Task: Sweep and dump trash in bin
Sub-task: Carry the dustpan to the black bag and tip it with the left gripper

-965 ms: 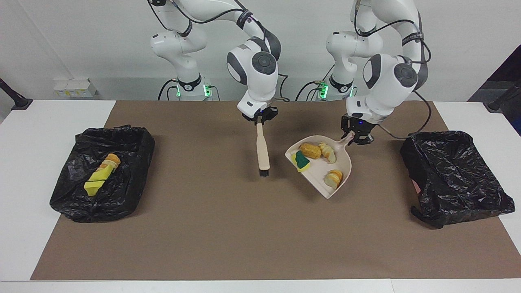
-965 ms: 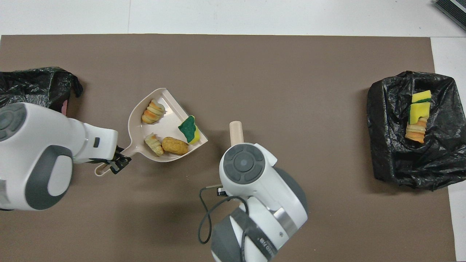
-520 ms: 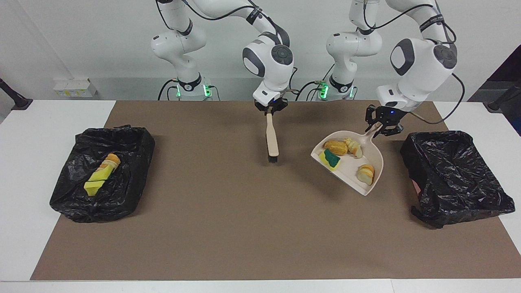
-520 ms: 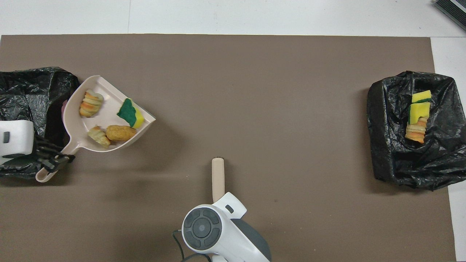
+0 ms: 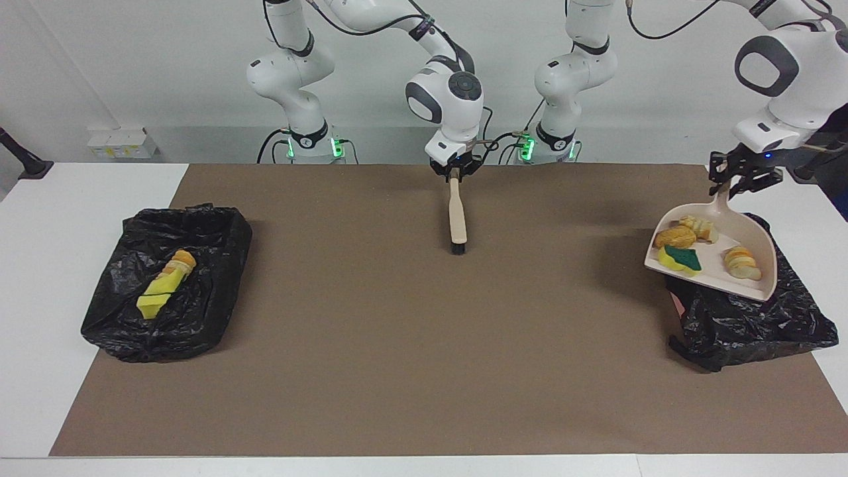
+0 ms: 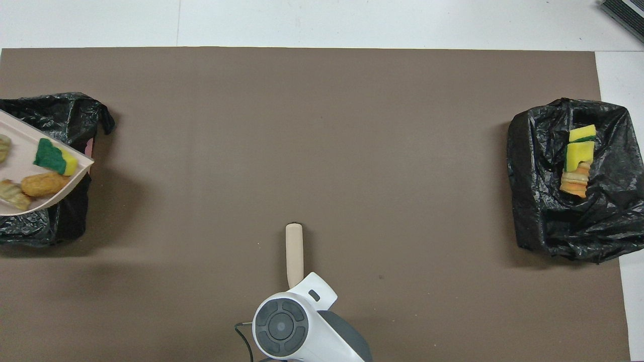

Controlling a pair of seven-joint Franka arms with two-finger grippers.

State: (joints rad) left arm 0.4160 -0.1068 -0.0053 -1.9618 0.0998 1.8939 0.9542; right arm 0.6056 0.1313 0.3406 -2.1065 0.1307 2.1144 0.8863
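Left gripper (image 5: 733,177) clamped on dustpan (image 5: 742,228) of trash (image 5: 678,257) over bin (image 5: 748,318); right gripper (image 5: 454,171) holding brush (image 5: 456,218).

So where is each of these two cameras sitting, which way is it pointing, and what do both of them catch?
Facing view: high across the table, looking at the robots; both arms show in part, the left gripper holding the dustpan over a black bin bag, the right gripper holding the brush.
Overhead view: above the robots' end, looking steeply down and forward; only the right arm's wrist shows.
Shared: dustpan, its trash, brush, both bags, brown mat.
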